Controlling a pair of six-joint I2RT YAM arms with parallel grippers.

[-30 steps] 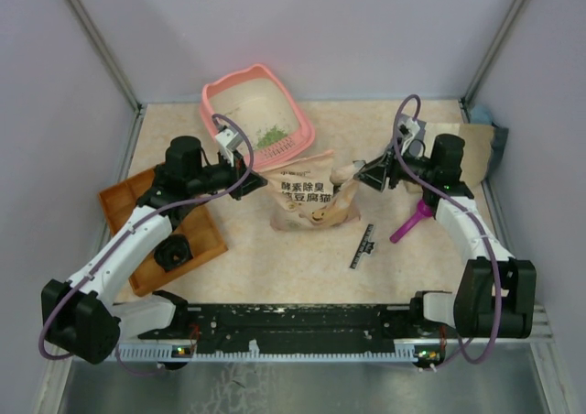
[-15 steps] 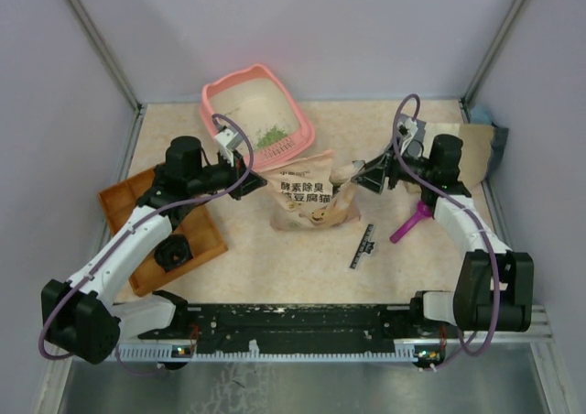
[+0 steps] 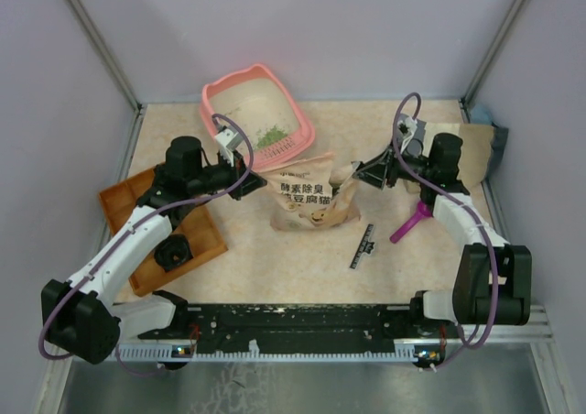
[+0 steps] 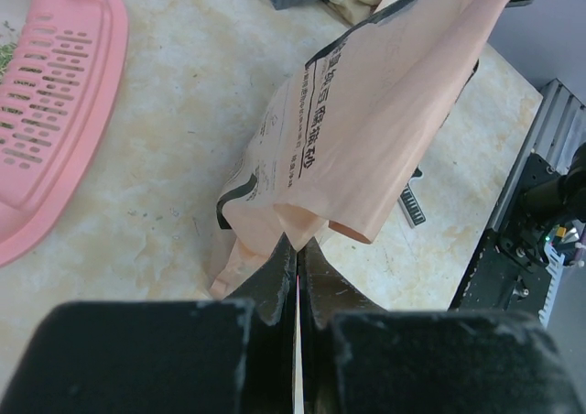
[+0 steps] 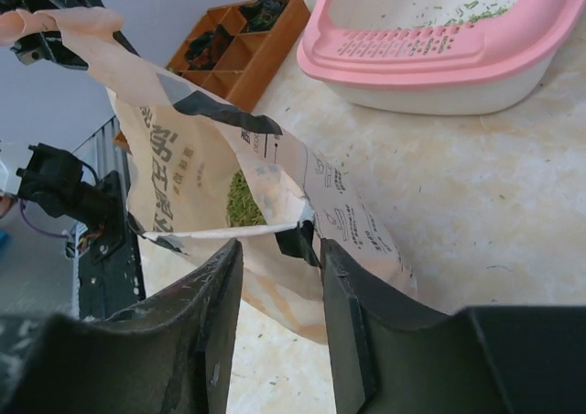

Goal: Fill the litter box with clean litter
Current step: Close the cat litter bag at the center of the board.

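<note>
We see a pale marbled table (image 3: 385, 125) closed in by plain lilac walls, with an orange compartmented tray (image 3: 124, 203) at its left and a magenta scoop (image 3: 412, 222) at its right. The litter box (image 5: 439, 61) is salmon pink, with a raised rim, a slotted ledge and two ear bumps, and it sits at the far left of the table. The clean litter (image 3: 269, 138) is a thin scatter of green granules in its near corner. The left gripper (image 4: 295, 245) is clamped tight on an edge of the beige printed bag (image 3: 307, 199), just in front of the box. The right gripper (image 5: 275, 249) stands partly open with the bag's rim in the gap, across the bag and well apart from the box; more green shows inside the bag
</note>
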